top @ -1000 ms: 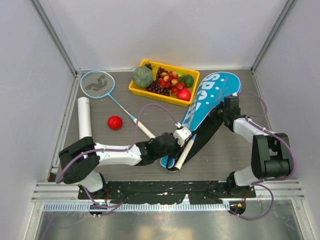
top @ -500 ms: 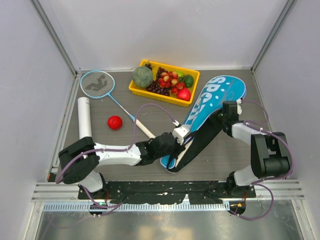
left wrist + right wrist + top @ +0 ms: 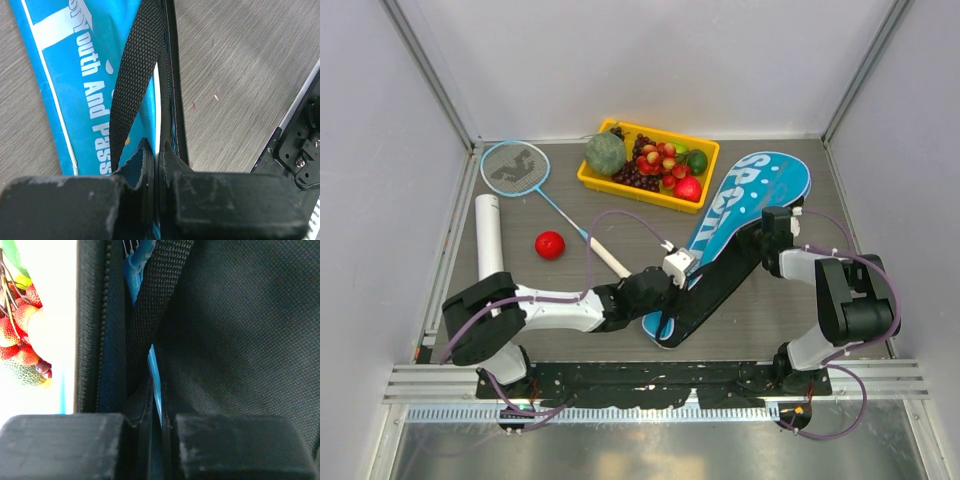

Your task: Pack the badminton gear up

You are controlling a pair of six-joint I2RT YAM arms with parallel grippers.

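The big blue bag [image 3: 740, 195] lies slantwise on the table, its black underside and strap folded out along the right. My left gripper [image 3: 672, 272] is shut on the bag's zip edge near the narrow handle end; in the left wrist view the left gripper [image 3: 157, 150] pinches it beside the black strap [image 3: 132, 75]. My right gripper [image 3: 768, 228] is shut on the bag's edge by the wide head, and in the right wrist view the right gripper [image 3: 157, 400] holds a thin blue fold. One light-blue racket [image 3: 515, 168] lies at the far left, next to the white tube [image 3: 488, 235].
A yellow tray of fruit [image 3: 648, 165] stands at the back, close to the bag's head; the fruit [image 3: 20, 325] also shows in the right wrist view. A small red ball [image 3: 550, 245] lies between tube and racket handle. Side walls close in the table.
A white racket handle stuck out of the bag's narrow end a second ago; the black flap now covers it. The right gripper has moved down a little.
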